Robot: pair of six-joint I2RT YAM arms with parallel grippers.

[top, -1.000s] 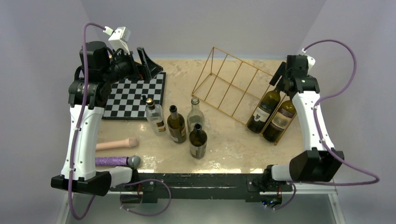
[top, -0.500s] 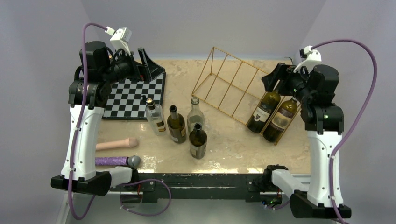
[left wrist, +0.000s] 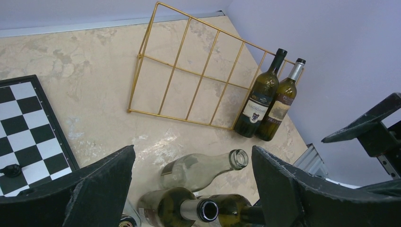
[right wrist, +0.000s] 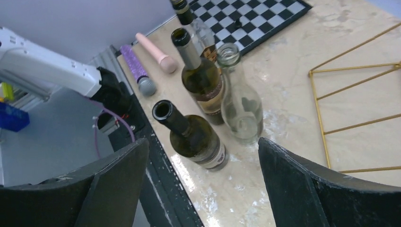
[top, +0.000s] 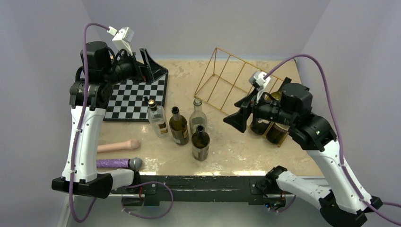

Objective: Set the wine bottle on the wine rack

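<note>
Right pincer (top: 235, 118), jaws apart and empty, seems on the reach: next, clamp the dark green glass wine bottle (right wrist: 196, 137) just ahead, gold wire rack (top: 227, 80) off to its side.

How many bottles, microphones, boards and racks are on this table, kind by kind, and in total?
Bottles: 6
Microphones: 2
Checkered board: 1
Wine rack: 1
Total: 10

Gold wire wine rack (left wrist: 204, 74), black-and-white checkered board (top: 137, 97), beige marbled table (top: 231, 146), dark green wine bottle (left wrist: 257, 99), purple microphone (top: 113, 163)
</note>
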